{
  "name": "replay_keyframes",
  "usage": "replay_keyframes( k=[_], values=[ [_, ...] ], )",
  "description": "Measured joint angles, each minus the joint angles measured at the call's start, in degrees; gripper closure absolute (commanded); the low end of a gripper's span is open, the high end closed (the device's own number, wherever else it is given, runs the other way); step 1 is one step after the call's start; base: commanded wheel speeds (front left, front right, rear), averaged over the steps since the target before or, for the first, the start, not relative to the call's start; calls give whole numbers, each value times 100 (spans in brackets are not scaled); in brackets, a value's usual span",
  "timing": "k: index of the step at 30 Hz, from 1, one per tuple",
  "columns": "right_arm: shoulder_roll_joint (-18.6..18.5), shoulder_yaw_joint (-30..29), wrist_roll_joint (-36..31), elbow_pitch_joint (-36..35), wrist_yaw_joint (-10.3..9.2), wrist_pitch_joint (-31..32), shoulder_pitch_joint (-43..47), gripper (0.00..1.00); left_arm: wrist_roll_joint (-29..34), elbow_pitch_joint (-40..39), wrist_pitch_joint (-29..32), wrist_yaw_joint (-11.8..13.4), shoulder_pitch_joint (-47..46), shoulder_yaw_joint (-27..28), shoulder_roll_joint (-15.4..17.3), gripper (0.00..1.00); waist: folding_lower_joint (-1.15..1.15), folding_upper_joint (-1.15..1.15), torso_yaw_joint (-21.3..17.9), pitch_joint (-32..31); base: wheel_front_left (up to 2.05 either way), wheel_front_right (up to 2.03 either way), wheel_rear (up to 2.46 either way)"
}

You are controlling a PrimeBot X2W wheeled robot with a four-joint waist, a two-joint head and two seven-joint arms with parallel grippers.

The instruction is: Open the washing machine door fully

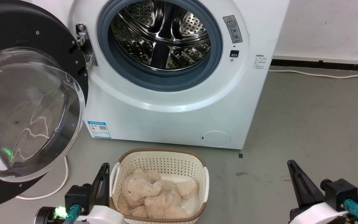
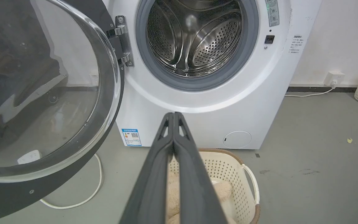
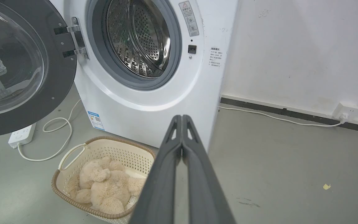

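Note:
The white washing machine [image 1: 172,102] stands ahead with its steel drum [image 1: 162,34] exposed inside the grey gasket. Its round black door [image 1: 26,102] with the bulging glass bowl hangs swung wide to the left on its hinge [image 1: 84,45], also seen as the door [image 2: 42,93] and the door [image 3: 20,62] in the wrist views. My left gripper [image 1: 105,166] sits low at the lower left, shut, touching nothing; its fingers [image 2: 174,116] press together. My right gripper [image 1: 291,163] rests at the lower right, shut and empty, its fingers [image 3: 182,118] closed.
A cream perforated basket [image 1: 160,158] holding a beige plush bear [image 1: 154,194] sits on the grey floor before the machine, between my grippers. A white cable [image 1: 57,186] and power strip [image 3: 22,135] lie under the door. A wall with a socket [image 3: 346,110] runs at right.

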Motion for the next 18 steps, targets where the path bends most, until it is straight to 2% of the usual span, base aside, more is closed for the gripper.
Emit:
replay_keyframes(
  k=[18],
  values=[
    [0,55,-94,12,0,193,-119,100,192,-48,229,-140,-91,230,-122,100,0,0,-50,32,0,0,0]
  ],
)
